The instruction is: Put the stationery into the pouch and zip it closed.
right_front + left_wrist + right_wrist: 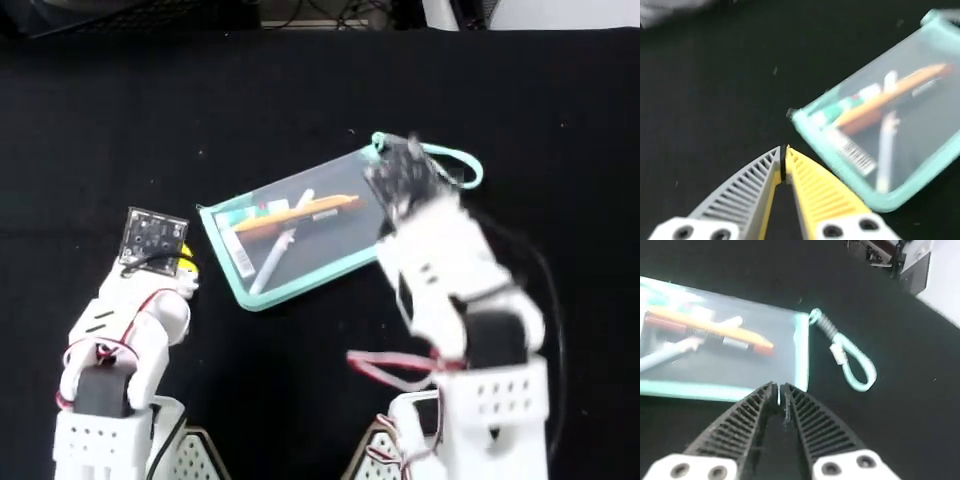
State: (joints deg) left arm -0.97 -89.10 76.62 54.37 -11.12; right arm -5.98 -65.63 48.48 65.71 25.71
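Evidently left fingers (751,186) and right fingers (740,424) are closed, empty, above black table (100,120).

Gripper (783,152): one grey and one yellow finger, tips pressed together over a black table (715,90) | Pouch (932,125): clear with a teal border, lying flat near the fingertips, not touching them | Inside the pouch: orange pen (890,97) crossing a white pen (886,150), a green-and-white item (845,106), a barcode label (852,152)
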